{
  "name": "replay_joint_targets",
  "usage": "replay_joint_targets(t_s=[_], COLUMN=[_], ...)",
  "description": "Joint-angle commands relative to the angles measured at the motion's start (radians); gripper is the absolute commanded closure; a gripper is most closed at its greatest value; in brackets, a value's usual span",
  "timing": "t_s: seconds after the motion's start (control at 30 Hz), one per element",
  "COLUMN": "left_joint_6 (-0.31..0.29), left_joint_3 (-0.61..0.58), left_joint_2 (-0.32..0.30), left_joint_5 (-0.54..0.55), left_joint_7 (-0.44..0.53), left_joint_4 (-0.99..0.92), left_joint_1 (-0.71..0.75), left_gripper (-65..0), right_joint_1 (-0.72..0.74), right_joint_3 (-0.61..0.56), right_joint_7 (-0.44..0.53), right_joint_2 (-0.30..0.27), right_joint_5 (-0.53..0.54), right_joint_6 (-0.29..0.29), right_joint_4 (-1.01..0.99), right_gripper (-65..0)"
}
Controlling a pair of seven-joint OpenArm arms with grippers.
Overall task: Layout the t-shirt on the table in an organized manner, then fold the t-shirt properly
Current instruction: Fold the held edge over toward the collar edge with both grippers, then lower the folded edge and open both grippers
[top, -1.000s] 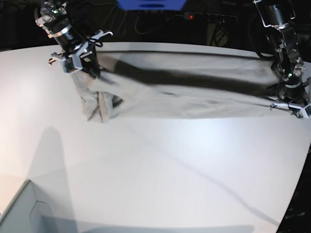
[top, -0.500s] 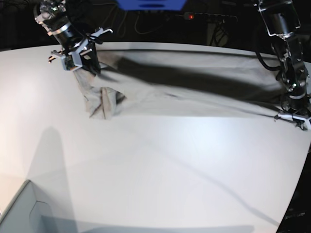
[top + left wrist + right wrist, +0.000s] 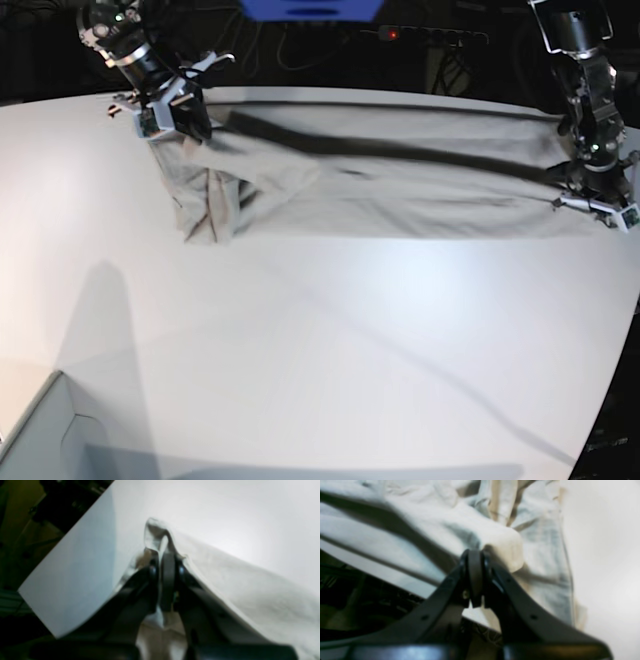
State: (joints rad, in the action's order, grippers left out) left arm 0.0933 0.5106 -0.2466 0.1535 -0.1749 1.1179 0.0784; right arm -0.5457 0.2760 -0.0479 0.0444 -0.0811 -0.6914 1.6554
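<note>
Since a moment ago both arms are lowering and pulling the t-shirt [image 3: 380,185] tauter, so its long shadow is thinning into a narrow band.

Nearest the base camera, a grey box corner [image 3: 40,440] is sitting at the bench's [image 3: 330,350] front left, and the broad white surface beyond it is lying bare. Farther back, the t-shirt is stretching as a long strip across the far side of the bench, with a crumpled bunch hanging down onto the surface at its left end. The right end effector [image 3: 172,112] is clenching that left end, its jaws pinched together on a fold of cloth in the wrist view [image 3: 475,562]. The left end effector [image 3: 598,205] is gripping the opposite end near the bench's right edge, jaws squeezed onto a raised peak of fabric [image 3: 165,565].
</note>
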Motion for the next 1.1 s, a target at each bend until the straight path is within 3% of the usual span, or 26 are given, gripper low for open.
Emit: replay_joint_targets(t_s=[0.0,0.23,0.4,0.57,0.8,0.93,1.07], left_joint_6=[0.007,0.007,0.007,0.007,0.007,0.009,0.009], left_joint_3=[0.006,0.004,0.006,0.006,0.046,0.05,0.049], left_joint_2=[-0.018,-0.018,-0.018,-0.018,-0.012,-0.018,-0.029], left_joint_5=[-0.004,-0.004,-0.004,-0.004,-0.004,-0.004,-0.004], left_joint_7=[0.024,0.015,0.019,0.015,0.015,0.015,0.015], left_joint_4=[0.009,-0.037,-0.022,0.035,0.155,0.139,0.081], left_joint_1=[0.002,0.004,0.044,0.068,0.105,0.099,0.085], left_gripper=[-0.5,-3.0,-19.9,-32.8,-39.0,-39.3,-39.3], right_joint_1=[-0.006,-0.004,-0.004,0.0,-0.004,-0.006,-0.007], right_joint_3=[0.002,0.002,0.002,0.002,0.007,0.012,0.033], right_joint_7=[0.026,0.026,0.024,0.021,0.026,0.026,0.021], right_joint_2=[-0.007,-0.007,-0.008,-0.008,-0.008,-0.008,-0.001], right_joint_5=[0.014,0.014,0.013,0.013,0.014,0.017,0.017], right_joint_6=[-0.007,-0.007,-0.007,-0.007,-0.007,-0.007,-0.007], right_joint_4=[0.015,0.015,0.015,0.015,0.025,0.055,0.102], right_gripper=[0.0,0.0,0.0,-0.5,-19.8,-25.6,-27.0])
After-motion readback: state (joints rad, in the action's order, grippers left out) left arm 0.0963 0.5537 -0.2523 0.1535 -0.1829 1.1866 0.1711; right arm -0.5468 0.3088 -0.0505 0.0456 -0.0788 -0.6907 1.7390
